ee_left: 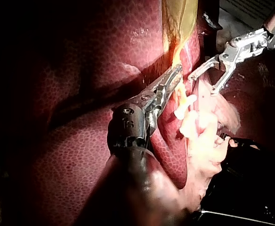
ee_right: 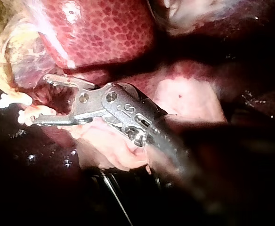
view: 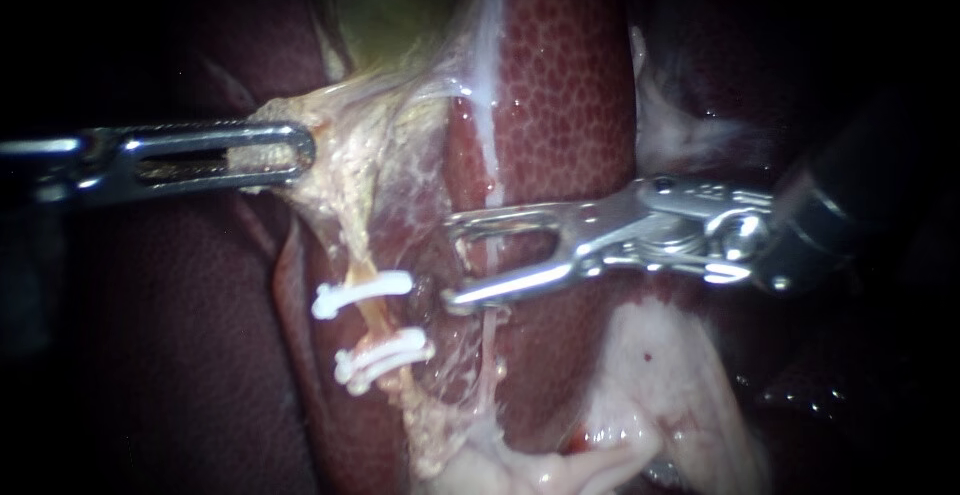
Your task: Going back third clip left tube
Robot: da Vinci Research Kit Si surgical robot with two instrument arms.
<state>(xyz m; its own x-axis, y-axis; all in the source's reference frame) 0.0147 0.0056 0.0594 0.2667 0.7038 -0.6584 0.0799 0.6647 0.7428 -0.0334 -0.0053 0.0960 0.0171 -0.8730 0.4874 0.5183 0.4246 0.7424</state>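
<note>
The left tube [view: 372, 317] runs down through pale tissue and carries three white clips, an upper clip [view: 360, 293] and two lower clips close together. My right instrument [view: 450, 261] comes in from the right with its jaws open and empty, the tips just right of the upper clip and apart from it. My left instrument [view: 275, 152] is shut on the pale tissue [view: 345, 170] below the gallbladder [view: 400, 5] and holds it stretched to the left. In the right wrist view the open jaws [ee_right: 41, 100] stand just short of the clips [ee_right: 12, 100]. The left wrist view shows my left instrument [ee_left: 175, 77] clamped on the tissue.
The mottled red liver [view: 570, 85] lies behind the right instrument's jaws. A thin pale strand [view: 490, 340] runs down right of the clipped tube. Pale fatty tissue [view: 660, 395] bulges at the lower right. Dark liver [view: 150, 355] fills the lower left.
</note>
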